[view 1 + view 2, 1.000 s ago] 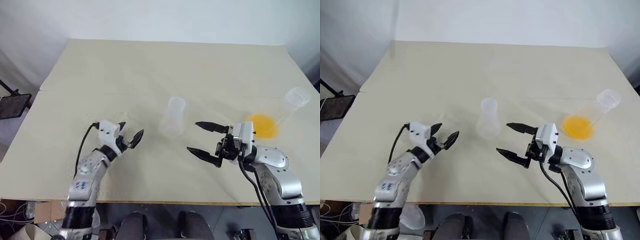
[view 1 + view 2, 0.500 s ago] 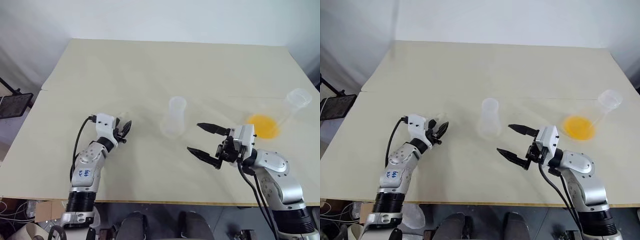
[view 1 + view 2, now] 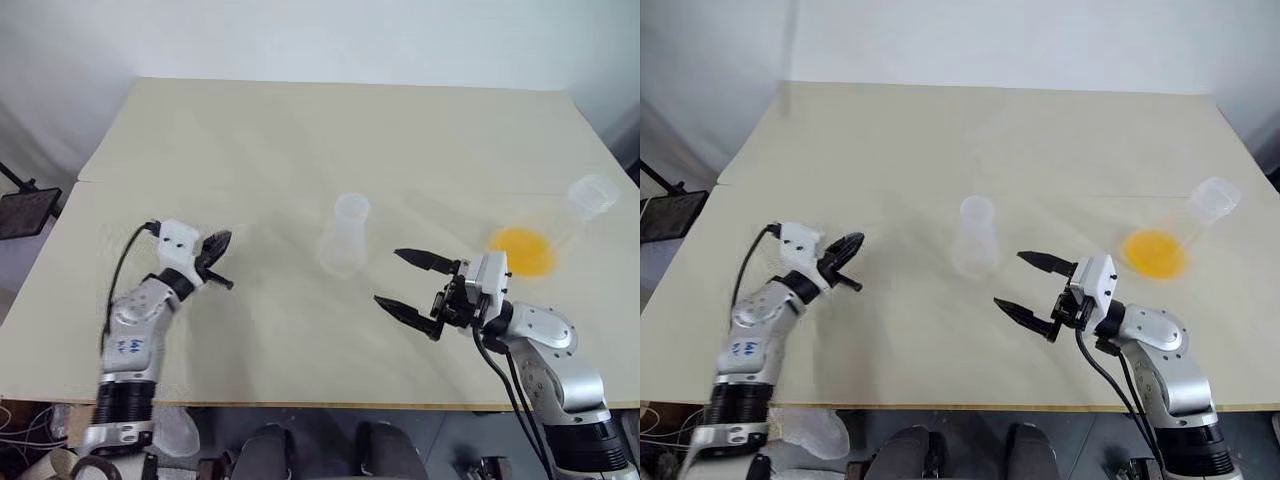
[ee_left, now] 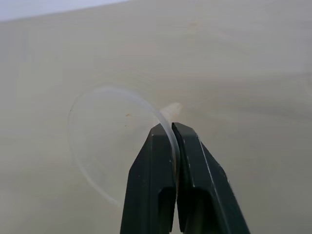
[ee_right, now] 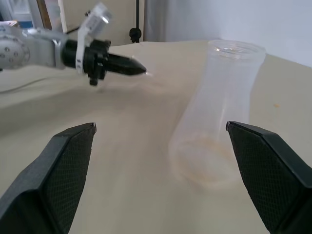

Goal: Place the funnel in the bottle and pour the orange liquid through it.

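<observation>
My left gripper (image 3: 218, 243) hovers over the table's left part, shut on the rim of the funnel (image 4: 114, 141), a small clear ring pinched between the two black fingers (image 4: 151, 165). The bottle (image 3: 345, 235) stands upright mid-table, clear and without liquid, well to the right of that gripper. My right gripper (image 3: 405, 283) is open just right of the bottle, its fingers pointing toward it with nothing between them; its wrist view has the bottle (image 5: 219, 112) close ahead and the left gripper (image 5: 131, 68) beyond. The orange liquid (image 3: 525, 250) pools in a wide clear flask (image 3: 592, 195) at the far right.
The beige table (image 3: 300, 130) stretches far back with open room behind the bottle. A seam runs across it at mid-depth. A black stand (image 3: 25, 210) sits off the table's left edge. The front edge lies close under both arms.
My left gripper has moved to the left and a little upward, away from the bottle, and just shut on the funnel. The right arm has stayed where it was, still open.
</observation>
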